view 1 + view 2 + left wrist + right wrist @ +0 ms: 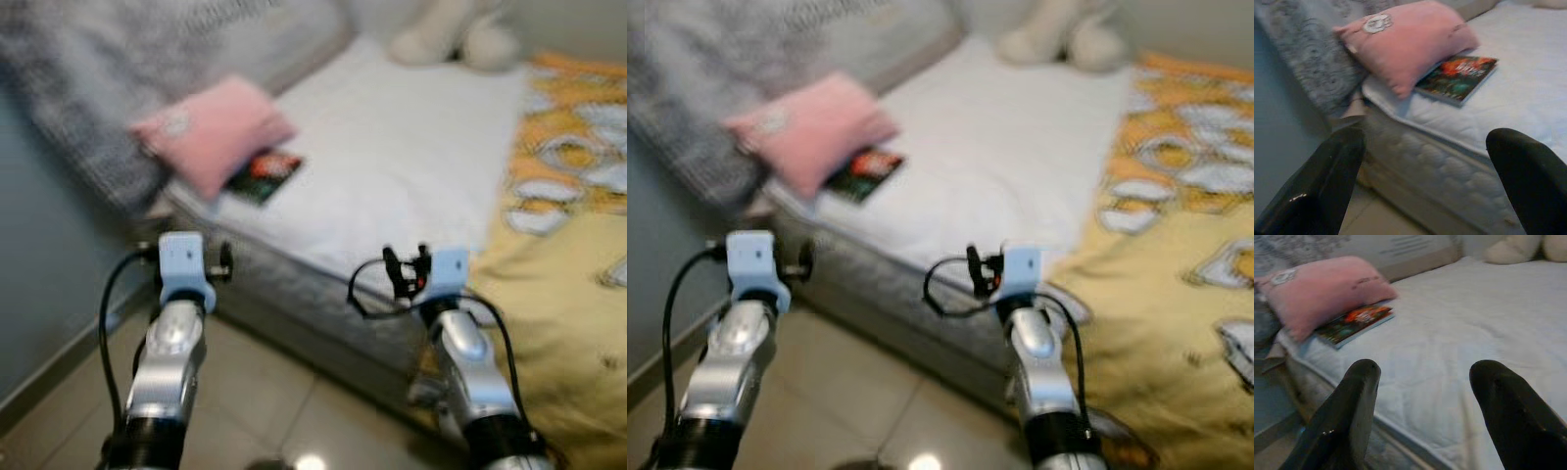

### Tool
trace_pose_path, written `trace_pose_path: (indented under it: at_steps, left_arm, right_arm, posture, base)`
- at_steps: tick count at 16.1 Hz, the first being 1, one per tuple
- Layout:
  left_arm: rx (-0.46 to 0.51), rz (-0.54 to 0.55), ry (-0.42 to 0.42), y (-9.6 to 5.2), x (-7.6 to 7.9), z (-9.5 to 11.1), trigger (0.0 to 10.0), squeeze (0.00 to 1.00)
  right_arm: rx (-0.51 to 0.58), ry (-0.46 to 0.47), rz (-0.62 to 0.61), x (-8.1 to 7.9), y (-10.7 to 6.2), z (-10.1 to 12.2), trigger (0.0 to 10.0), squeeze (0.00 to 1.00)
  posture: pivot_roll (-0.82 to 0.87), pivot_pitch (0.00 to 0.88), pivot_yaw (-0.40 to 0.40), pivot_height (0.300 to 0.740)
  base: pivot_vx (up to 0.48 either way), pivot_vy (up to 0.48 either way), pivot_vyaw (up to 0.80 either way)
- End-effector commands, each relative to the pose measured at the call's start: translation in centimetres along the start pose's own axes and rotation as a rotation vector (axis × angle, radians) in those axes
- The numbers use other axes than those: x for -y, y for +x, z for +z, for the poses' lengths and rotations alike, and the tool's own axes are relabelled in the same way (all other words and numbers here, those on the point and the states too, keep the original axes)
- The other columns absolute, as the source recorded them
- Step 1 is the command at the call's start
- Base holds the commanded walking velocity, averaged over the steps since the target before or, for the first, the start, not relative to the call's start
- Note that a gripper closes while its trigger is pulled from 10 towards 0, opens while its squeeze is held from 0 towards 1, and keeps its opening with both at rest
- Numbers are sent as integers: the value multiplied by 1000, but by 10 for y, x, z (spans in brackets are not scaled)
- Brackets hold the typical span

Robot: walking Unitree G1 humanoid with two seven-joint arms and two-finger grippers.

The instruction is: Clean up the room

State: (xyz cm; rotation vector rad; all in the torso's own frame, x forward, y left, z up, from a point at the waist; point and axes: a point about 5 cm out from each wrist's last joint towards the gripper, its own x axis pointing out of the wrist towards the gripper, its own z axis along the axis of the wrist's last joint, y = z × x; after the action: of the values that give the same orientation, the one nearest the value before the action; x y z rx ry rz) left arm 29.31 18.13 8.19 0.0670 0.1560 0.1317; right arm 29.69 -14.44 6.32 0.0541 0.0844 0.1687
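Robot faces bed (392,166), both arms raised short of mattress edge. Left end effector (1425,181) and right end effector (1425,416) spread wide, holding nothing. Book (1457,78) lies on white sheet, one corner tucked under pink pillow (1405,41). Judgement: approach stage; book likely target, needs closer reach. Plush toy (451,34) at far end, yellow blanket (568,245) on right, tiled floor (255,392) below.

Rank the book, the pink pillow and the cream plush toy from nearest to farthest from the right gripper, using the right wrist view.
From the right gripper:
1. Book, on the white sheet, partly under the pillow.
2. Pink pillow, just behind the book.
3. Cream plush toy, at the bed's far end.
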Motion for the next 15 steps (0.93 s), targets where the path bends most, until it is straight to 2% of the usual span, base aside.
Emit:
trace_pose_path:
  at_steps: [1,12,13,15]
  left_arm:
    - [11,7,10,1,3,5,10000,0]
    - [13,79,26,2,-2,5,10000,0]
    - [4,104,-3,1,-5,3,10000,0]
    - [3,106,2,1,-6,4,10000,0]
  right_arm:
    - [13,8,0,1,4,5,10000,0]
    - [3,-3,27,0,4,3,10000,0]
    - [0,-7,36,-1,5,2,10000,0]
    - [-2,-9,42,-1,6,2,10000,0]
  posture:
    - [-67,0,59,740]
    - [-55,0,47,740]
    - [-49,0,43,740]
    - [-43,0,39,740]
  base:
    - [0,-480,481]
    - [0,-459,482]
    - [0,0,475]
    - [0,0,478]
